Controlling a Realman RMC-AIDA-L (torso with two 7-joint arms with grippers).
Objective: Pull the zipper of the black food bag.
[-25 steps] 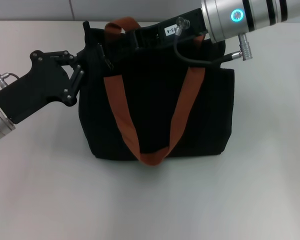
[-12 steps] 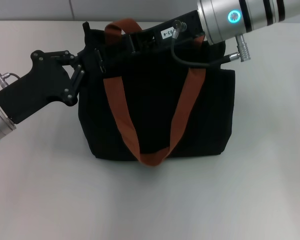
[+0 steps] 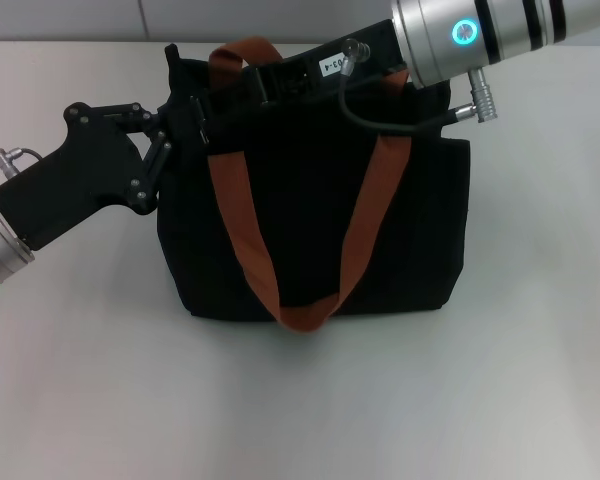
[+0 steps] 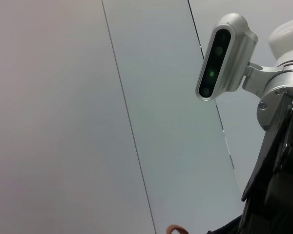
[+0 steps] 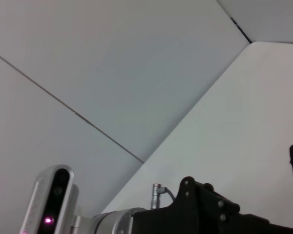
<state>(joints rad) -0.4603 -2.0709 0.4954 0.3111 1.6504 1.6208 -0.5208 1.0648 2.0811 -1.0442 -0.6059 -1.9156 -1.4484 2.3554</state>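
Observation:
The black food bag (image 3: 310, 220) stands upright in the middle of the white table, its rust-orange strap handles (image 3: 242, 220) hanging down its front. My left gripper (image 3: 183, 115) comes in from the left and is shut on the bag's top left corner. My right gripper (image 3: 267, 84) reaches in from the upper right and lies along the bag's top edge, between the strap ends. The zipper pull is hidden, black on black under the right gripper. A bit of orange strap (image 4: 176, 229) shows in the left wrist view.
The white table (image 3: 480, 400) extends in front of and beside the bag. A grey wall runs behind it. The right arm's cable (image 3: 400, 122) loops over the bag's top right. The right wrist view shows my left arm's gripper body (image 5: 210, 209) over the table.
My right gripper has slid a little to the left along the bag's top edge. The top left corner of the bag has shifted slightly. The left gripper stays in place.

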